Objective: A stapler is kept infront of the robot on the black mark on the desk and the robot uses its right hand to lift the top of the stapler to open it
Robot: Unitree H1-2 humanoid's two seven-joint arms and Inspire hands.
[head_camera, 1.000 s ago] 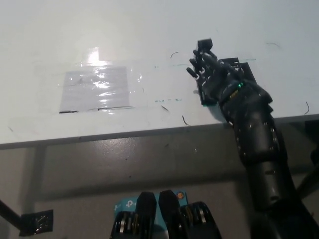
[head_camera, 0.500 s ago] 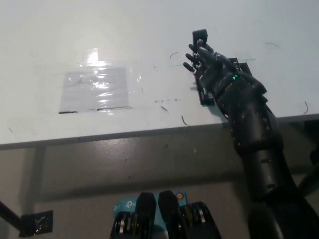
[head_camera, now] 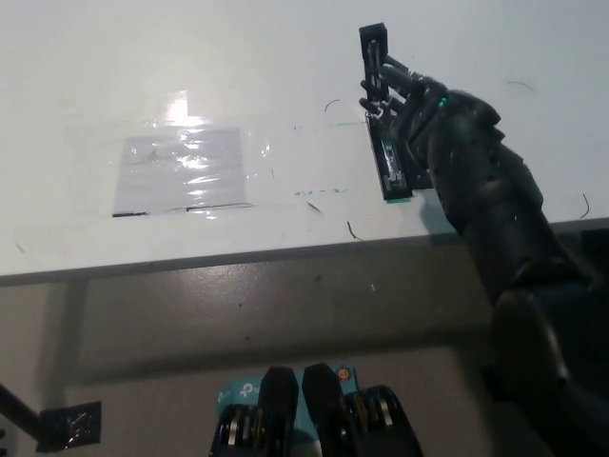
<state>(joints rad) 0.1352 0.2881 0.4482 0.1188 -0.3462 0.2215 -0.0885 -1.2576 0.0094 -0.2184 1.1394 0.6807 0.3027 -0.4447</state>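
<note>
From my head camera: my right hand (head_camera: 411, 100) has its fingers hooked on the stapler (head_camera: 385, 143) top, swung up off its base near the table (head_camera: 285, 57) edge. Taped plastic sheet (head_camera: 181, 171) sits well left, nothing's blocking.

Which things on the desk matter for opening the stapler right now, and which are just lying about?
Part of the job:
- stapler, its top raised at the far end
- right hand, closed on the stapler's top
- desk

Lying about:
- taped clear sheet, left of the stapler
- small pen marks near the desk's front edge

The left hand is not in view.
</note>
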